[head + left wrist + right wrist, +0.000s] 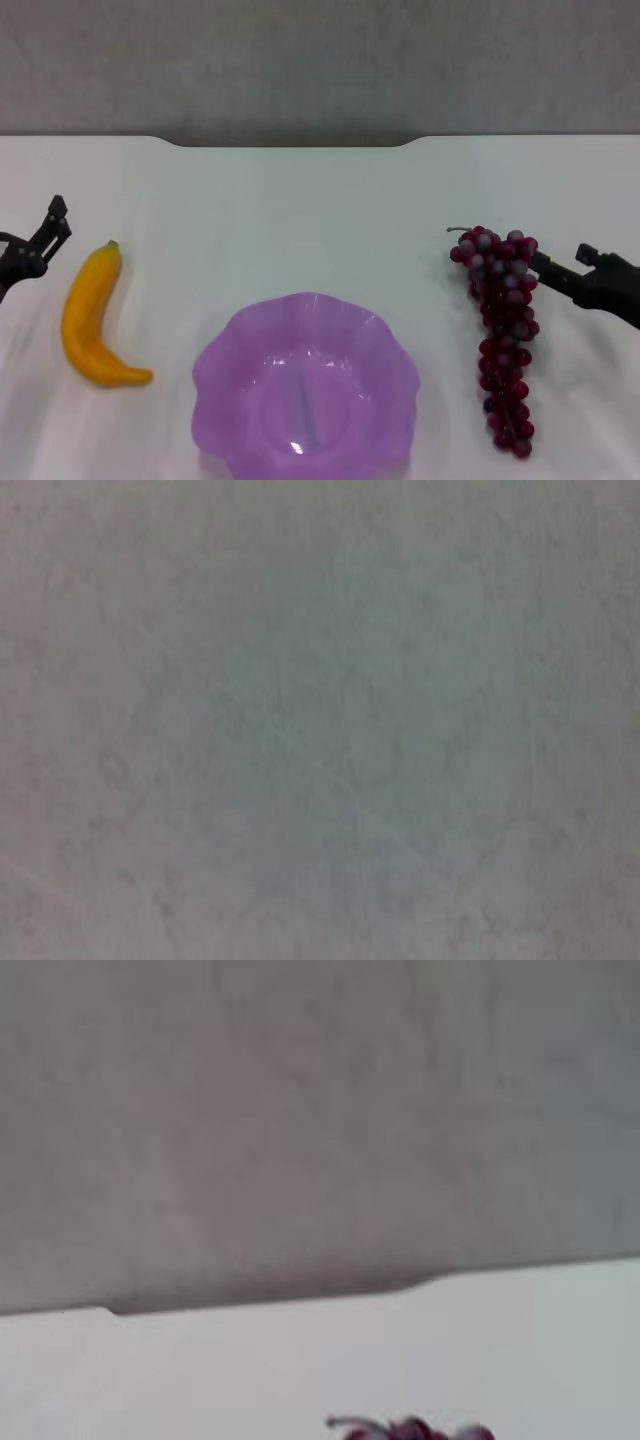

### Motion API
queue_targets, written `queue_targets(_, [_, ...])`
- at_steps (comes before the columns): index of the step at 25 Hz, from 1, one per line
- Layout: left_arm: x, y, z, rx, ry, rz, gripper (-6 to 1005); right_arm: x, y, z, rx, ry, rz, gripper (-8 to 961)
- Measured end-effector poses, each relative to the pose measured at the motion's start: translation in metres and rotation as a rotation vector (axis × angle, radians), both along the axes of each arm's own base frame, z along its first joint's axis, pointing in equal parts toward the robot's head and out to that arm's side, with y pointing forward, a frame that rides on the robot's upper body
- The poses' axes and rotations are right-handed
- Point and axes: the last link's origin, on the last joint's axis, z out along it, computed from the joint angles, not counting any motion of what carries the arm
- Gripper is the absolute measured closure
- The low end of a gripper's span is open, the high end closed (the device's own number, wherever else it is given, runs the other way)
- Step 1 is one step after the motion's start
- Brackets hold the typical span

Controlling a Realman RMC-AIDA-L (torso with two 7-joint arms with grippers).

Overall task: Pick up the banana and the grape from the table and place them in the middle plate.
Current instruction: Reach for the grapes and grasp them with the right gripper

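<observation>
The yellow-orange banana (pixel 92 322) lies on the white table (pixel 300 215) at the left, its green tip pointing away from me. My left gripper (pixel 58 220) hovers open just left of that tip, holding nothing. The purple scalloped middle plate (pixel 215 362) sits empty at the front centre. To its right lies the long dark red grape (pixel 503 335) bunch. My right gripper (pixel 560 256) is open beside the bunch's far right end, one finger close to the top berries. In the right wrist view only the grape (pixel 415 1430) bunch's top and stem show.
The table's notched far edge (pixel 290 146) runs below a grey wall (pixel 320 60). Bare white tabletop (pixel 500 1340) lies between the fruits and behind the plate. The left wrist view holds only a blurred pale surface (pixel 320 720).
</observation>
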Motion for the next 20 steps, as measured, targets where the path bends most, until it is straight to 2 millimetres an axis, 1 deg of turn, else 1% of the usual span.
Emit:
queue_targets(6, [0.003,0.001,-0.001,-0.003,-0.001,-0.011,112,0.006,0.005,-0.009,-0.029,-0.041,-0.078,75])
queue_targets(13, [0.004,0.001,-0.002,-0.007,-0.001,-0.016,113,-0.008,0.016,-0.02,-0.077,-0.076,-0.038,78])
queue_targets(17, [0.004,0.001,-0.002,-0.006,-0.001,-0.02,113,-0.018,0.02,-0.035,-0.12,-0.107,-0.024,79])
queue_targets(20, [0.005,0.001,-0.001,-0.002,-0.004,-0.028,113,-0.02,0.021,-0.038,-0.129,-0.116,-0.024,80])
